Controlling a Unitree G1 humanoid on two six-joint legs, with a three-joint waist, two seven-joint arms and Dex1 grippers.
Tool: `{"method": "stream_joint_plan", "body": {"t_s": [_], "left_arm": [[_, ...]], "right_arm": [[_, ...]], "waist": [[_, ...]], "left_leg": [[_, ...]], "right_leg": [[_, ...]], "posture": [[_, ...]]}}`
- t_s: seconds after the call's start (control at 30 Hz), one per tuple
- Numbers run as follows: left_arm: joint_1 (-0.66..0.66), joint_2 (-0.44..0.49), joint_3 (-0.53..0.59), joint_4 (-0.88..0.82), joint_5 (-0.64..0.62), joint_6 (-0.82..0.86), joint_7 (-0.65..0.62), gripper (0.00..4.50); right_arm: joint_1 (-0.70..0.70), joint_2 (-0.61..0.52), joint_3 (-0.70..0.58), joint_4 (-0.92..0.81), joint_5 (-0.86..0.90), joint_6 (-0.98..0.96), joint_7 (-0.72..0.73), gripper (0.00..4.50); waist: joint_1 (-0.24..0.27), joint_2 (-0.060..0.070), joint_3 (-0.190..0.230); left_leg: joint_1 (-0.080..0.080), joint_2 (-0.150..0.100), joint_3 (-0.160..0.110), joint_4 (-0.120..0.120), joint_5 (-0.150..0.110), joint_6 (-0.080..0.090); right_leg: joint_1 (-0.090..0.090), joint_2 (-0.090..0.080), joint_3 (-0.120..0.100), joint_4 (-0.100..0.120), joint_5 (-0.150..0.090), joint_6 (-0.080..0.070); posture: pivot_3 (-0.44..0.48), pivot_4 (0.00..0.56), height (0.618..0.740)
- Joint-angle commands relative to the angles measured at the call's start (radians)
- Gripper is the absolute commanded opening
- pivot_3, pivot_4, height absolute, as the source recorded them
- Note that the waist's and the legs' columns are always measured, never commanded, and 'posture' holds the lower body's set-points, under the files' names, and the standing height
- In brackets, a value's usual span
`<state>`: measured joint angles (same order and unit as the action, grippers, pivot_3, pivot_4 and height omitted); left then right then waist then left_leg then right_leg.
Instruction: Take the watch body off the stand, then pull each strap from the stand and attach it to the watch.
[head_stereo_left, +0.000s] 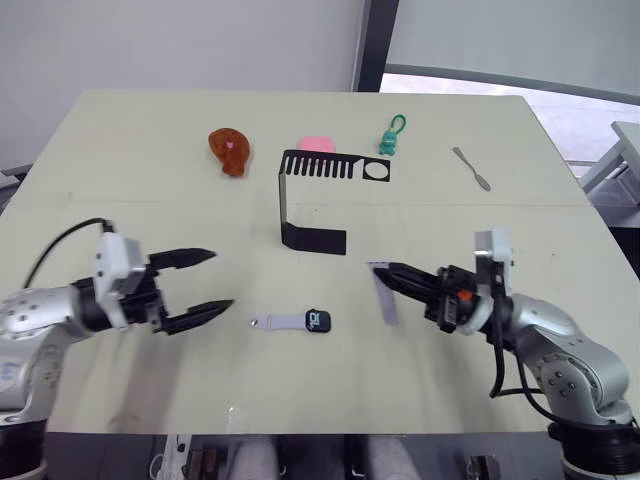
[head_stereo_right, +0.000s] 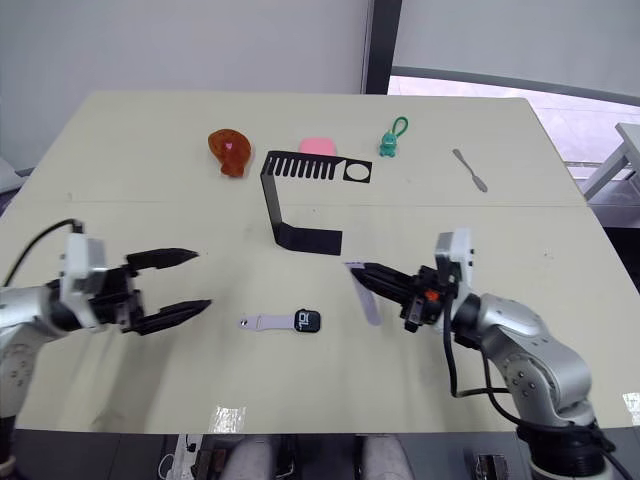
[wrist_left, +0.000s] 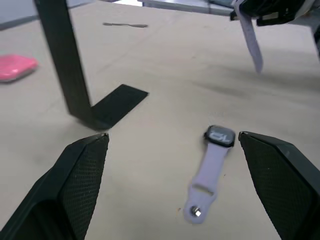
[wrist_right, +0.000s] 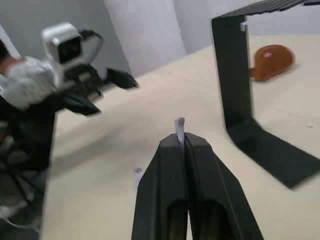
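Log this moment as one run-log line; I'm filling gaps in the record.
left gripper: open, beside watch body | one strap: attached | right gripper: shut on second strap | stand: bare

From my console, the digits on the watch body (head_stereo_left: 318, 320) are too small to read, and the right gripper (wrist_right: 181, 141) hides only a small part of the strap (wrist_right: 179, 129) it clamps (the rest shows).

Colours on the cream table (head_stereo_left: 120, 180)

The black stand (head_stereo_left: 300, 200) is showing a comb-like slotted top; the watch (head_stereo_left: 318, 320) is showing black with pale digits, on a lavender strap (head_stereo_left: 280, 322). A second lavender strap (head_stereo_left: 384, 296) is sitting between black fingers (head_stereo_left: 405, 281) (textured pads). Beyond are lying a brown toy (head_stereo_left: 229, 151), a pink pad (head_stereo_left: 315, 145), a green figure (head_stereo_left: 390, 140) and a grey tool (head_stereo_left: 470, 168).
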<state>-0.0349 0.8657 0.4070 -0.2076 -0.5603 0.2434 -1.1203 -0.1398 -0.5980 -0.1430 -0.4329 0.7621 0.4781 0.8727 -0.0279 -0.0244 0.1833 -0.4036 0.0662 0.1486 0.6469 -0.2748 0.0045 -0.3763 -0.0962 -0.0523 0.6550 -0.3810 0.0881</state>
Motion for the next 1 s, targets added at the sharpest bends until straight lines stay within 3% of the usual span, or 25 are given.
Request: {"method": "stream_joint_plan", "body": {"t_s": [0.03,0.2,0.43,0.57,0.73,1.0], "left_arm": [[0.056,0.038,0.105,0.082,0.054,-0.116,-0.047,4.47],[0.123,0.057,0.157,0.123,0.057,-0.116,-0.052,4.47],[0.123,0.036,0.099,0.03,0.032,-0.045,-0.023,4.47],[0.089,0.057,0.029,-0.075,-0.036,0.094,-0.012,4.47],[-0.05,0.07,-0.16,-0.206,-0.003,0.201,0.042,4.47],[-0.308,-0.033,-0.579,-0.199,0.256,0.232,0.132,4.47]], "right_arm": [[0.057,-0.044,-0.086,0.022,-0.067,-0.113,0.058,0.0],[0.157,-0.109,-0.169,0.123,-0.14,-0.225,0.129,0.0],[0.187,-0.098,-0.199,0.172,-0.155,-0.265,0.122,0.0],[0.164,-0.094,-0.186,0.157,-0.138,-0.256,0.129,0.0],[0.131,-0.099,-0.135,0.12,-0.135,-0.24,0.145,0.0],[0.08,-0.083,-0.038,0.127,-0.148,-0.239,0.153,0.0]], "waist": [[0.0,0.0,0.0],[-0.001,0.0,0.0],[-0.001,0.0,0.0],[-0.004,0.0,0.0],[0.0,0.0,0.0],[0.001,0.0,0.0]], "left_leg": [[0.0,0.0,0.0,0.0,0.0,0.0],[0.0,0.0,0.0,0.0,-0.001,0.001],[0.001,0.0,0.0,0.0,-0.001,0.001],[0.001,0.001,0.0,0.0,-0.001,0.0],[0.001,0.0,0.0,0.0,0.0,0.0],[0.001,0.0,0.0,0.002,0.0,0.0]], "right_leg": [[0.0,0.0,0.0,0.0,0.0,0.0],[0.0,0.0,0.0,0.0,0.0,0.0],[0.001,-0.001,0.0,0.001,0.0,0.0],[0.001,0.0,0.0,0.002,0.0,0.0],[0.001,0.0,0.0,0.002,0.0,0.0],[0.001,0.002,0.001,0.003,0.0,0.0]], "posture": [[0.0,0.15,0.74],[0.0,0.15,0.74],[0.0,0.15,0.74],[0.0,0.15,0.74],[0.0,0.15,0.74],[0.0,0.15,0.74]]}}
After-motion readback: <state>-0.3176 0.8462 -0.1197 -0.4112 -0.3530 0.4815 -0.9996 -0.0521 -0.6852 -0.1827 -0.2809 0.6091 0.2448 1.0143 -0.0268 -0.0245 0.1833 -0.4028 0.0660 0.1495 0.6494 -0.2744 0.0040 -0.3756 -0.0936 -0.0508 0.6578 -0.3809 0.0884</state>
